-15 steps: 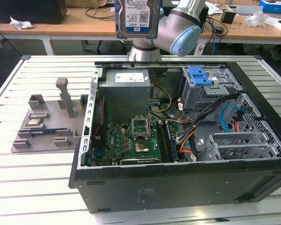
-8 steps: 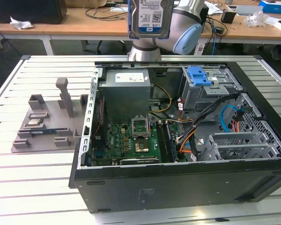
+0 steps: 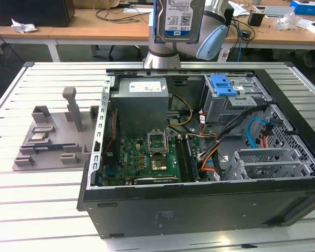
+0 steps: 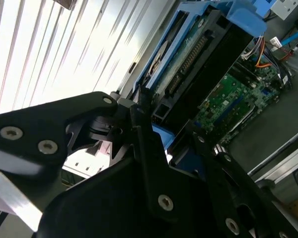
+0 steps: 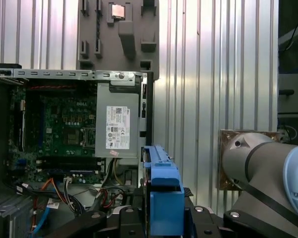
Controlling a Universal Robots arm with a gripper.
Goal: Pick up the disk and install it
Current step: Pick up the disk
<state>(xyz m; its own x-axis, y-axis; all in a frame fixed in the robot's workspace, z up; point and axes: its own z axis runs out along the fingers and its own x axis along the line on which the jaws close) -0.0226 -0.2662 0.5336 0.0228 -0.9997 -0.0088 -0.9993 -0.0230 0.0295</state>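
The disk (image 3: pixel 178 18), silver with a white-and-blue label and a blue plastic bracket, hangs upright, label facing outward, above the open computer case (image 3: pixel 173 212).

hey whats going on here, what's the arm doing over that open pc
The robot arm has the disk clamped by its blue bracket in the gripper. It holds the disk in the air over the far side of the open computer case. The disk is not yet installed. The grey drive cage with a blue clip on top sits inside the case, toward the exterior view's right. A grey parts fixture lies beside the case at the exterior view's left.
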